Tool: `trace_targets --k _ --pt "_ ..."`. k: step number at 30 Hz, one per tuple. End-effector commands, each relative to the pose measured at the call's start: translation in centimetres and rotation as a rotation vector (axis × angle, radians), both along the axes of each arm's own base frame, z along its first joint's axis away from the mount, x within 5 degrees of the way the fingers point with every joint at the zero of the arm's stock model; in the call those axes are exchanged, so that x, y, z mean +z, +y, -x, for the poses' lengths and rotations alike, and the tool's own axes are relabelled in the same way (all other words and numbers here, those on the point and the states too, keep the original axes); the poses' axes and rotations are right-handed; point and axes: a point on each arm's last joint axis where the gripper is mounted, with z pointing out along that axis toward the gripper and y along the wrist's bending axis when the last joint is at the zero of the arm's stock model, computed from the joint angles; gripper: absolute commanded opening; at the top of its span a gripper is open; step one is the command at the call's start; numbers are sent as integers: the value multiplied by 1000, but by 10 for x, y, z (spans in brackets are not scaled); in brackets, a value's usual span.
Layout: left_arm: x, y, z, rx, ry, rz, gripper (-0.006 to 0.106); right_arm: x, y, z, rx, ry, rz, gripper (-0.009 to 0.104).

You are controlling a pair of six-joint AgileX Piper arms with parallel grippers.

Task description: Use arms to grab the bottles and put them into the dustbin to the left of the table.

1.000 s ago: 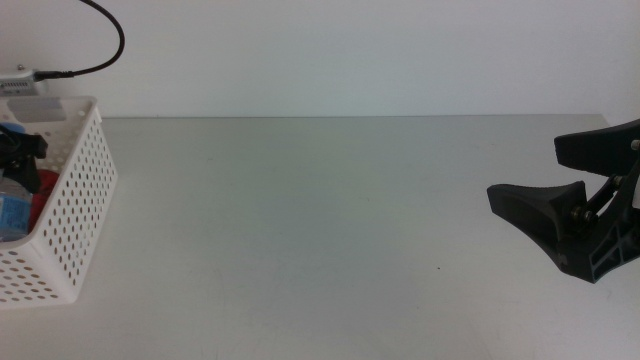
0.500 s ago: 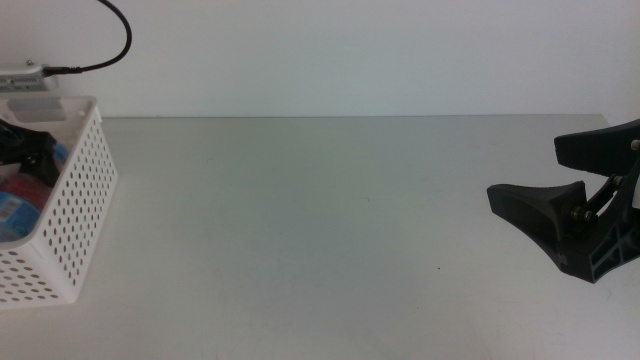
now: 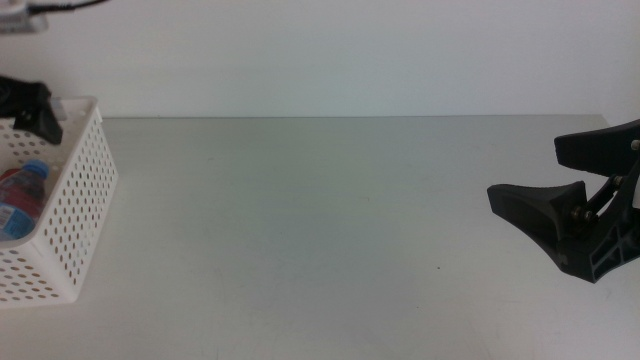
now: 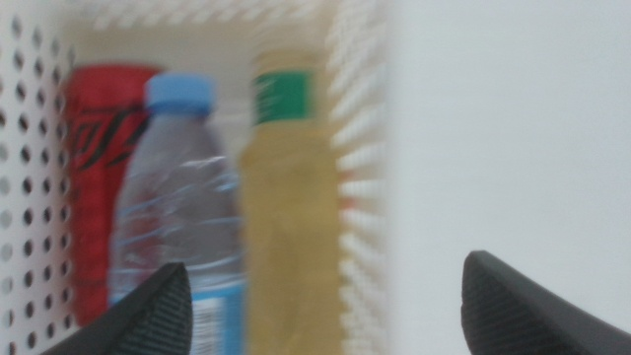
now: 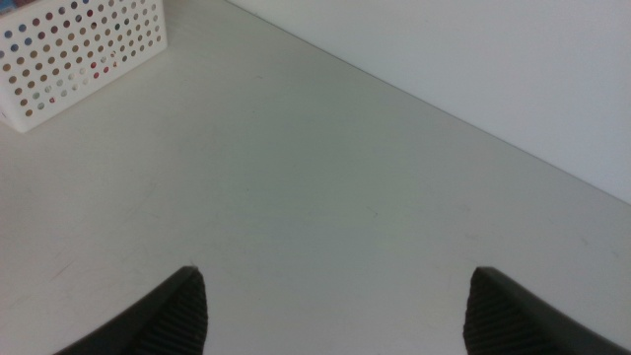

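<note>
Pale tabletop (image 3: 320,220), with the white dustbin (image 3: 75,210) at its left edge. Red can (image 4: 94,158), water bottle (image 4: 177,217) and yellow bottle (image 4: 291,227) are seen lying inside. Left gripper (image 4: 325,306) is held above it, jaws spread and empty. Right gripper (image 3: 560,190) is held over the right side, jaws spread.

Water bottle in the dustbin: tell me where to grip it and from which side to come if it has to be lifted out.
Grip the water bottle across its clear body just below the blue cap, coming from above through the dustbin's open top. It lies wedged between the red can and the yellow bottle, so the perforated walls probably block any sideways approach. The left gripper hangs open above it.
</note>
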Motion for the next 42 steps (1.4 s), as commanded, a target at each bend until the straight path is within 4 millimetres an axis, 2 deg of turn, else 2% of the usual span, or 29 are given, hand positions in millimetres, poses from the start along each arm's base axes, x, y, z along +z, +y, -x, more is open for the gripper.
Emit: trace_targets --k 1,9,12,16,22,27,42 --pt "47 -20 17 -8 -161 -6 94 17 -1 0 -4 -95 -41 67" --pt "114 -88 56 -212 -493 -24 93 17 -1 0 -4 -95 -41 67" --pt "129 -110 75 -309 -557 -28 93 17 -1 0 -4 -95 -41 67" --pt "147 -127 100 -387 -640 -25 93 17 -1 0 -4 -95 -41 67" --pt "169 -128 129 -370 -744 15 93 17 -1 0 -4 -95 -41 67" --pt "176 -126 141 -357 -774 31 93 17 -1 0 -4 -95 -41 67" --pt "169 -127 128 -358 -741 22 93 16 -1 0 -4 -94 -41 67"
